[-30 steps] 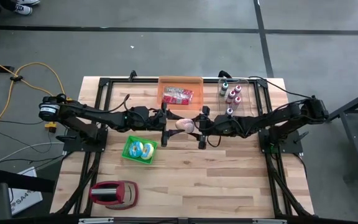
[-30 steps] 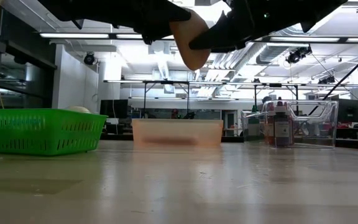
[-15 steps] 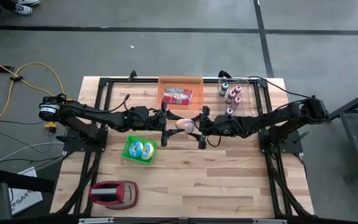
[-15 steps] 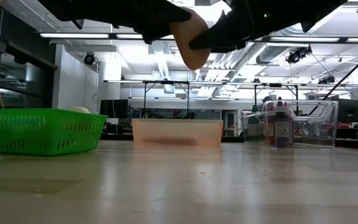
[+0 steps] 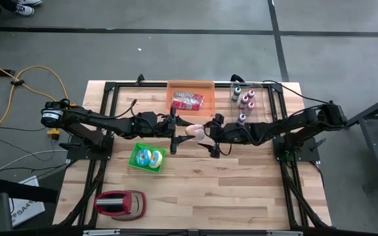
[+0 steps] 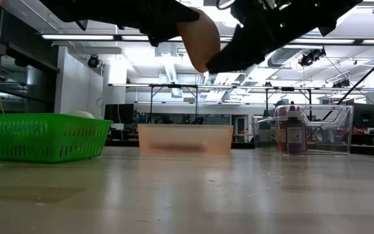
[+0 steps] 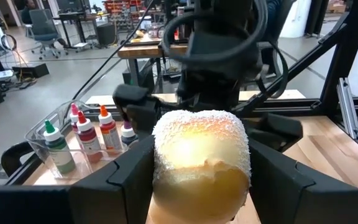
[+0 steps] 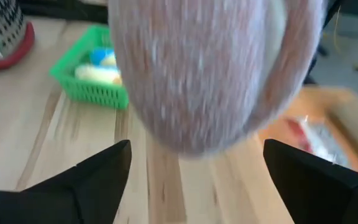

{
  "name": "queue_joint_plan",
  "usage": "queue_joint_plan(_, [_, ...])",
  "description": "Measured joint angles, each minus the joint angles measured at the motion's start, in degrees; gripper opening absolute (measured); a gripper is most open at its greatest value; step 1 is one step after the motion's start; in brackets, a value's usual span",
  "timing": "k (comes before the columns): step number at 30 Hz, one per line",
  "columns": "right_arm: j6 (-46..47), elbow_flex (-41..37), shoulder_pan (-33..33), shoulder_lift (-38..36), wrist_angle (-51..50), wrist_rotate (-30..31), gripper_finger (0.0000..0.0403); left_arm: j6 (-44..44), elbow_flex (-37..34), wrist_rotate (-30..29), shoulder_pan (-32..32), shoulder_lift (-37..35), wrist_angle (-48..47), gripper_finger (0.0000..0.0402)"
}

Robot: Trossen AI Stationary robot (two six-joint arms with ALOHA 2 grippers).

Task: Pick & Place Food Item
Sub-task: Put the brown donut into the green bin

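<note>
The food item (image 5: 194, 130) is a round, pale tan bun with a sugary crust. It hangs above the table's middle, between my two grippers. My left gripper (image 5: 184, 131) comes from the table's left and is shut on it; the left wrist view shows the bun (image 7: 201, 165) between its fingers. My right gripper (image 5: 209, 133) faces it from the right and stands open. In the right wrist view its fingers (image 8: 98, 177) stand wide on either side of the bun (image 8: 204, 68), which is blurred and close. In the low view the bun (image 6: 197, 40) is high above the table. My left gripper pinches the bun by its two opposite sides (image 7: 161, 171) between its two fingers (image 7: 126, 180). The fingers lie level and come from the table's left. The bun is lifted clear of the table, its sugared end toward the right gripper.
A green basket (image 5: 147, 158) with food in it stands near the left of centre. An orange tray (image 5: 190, 98) with a packet and a clear bin of small bottles (image 5: 245, 99) stand at the far edge. A red-rimmed grater (image 5: 120, 204) lies front left.
My right gripper has opened and let go of the bun, and its fingers have tipped a little downward and drawn back from it. The bun stays where it was, held by my left gripper.
</note>
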Motion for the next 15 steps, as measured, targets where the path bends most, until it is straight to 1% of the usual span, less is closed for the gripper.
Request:
queue_joint_plan(4, [4.4, 0.0, 0.1, 0.0, -5.8, -0.3, 0.0359, -0.1, 0.0, 0.0, 0.0, 0.0, 0.0, 0.0208])
queue_joint_plan(10, [11.3, -0.1, 0.2, 0.0, -12.1, -0.3, 0.0356, -0.2, 0.0, 0.0, 0.0, 0.0, -0.1, 0.0208])
queue_joint_plan(13, [11.4, -0.1, 0.2, 0.0, -12.3, -0.1, 0.0354, -1.0, 0.0, 0.0, 0.0, 0.0, -0.3, 0.0208])
queue_joint_plan(15, [11.1, -0.1, 0.2, 0.0, -12.2, 1.2, 0.0353, -1.3, 0.0, 0.0, 0.0, 0.0, -0.8, 0.0208])
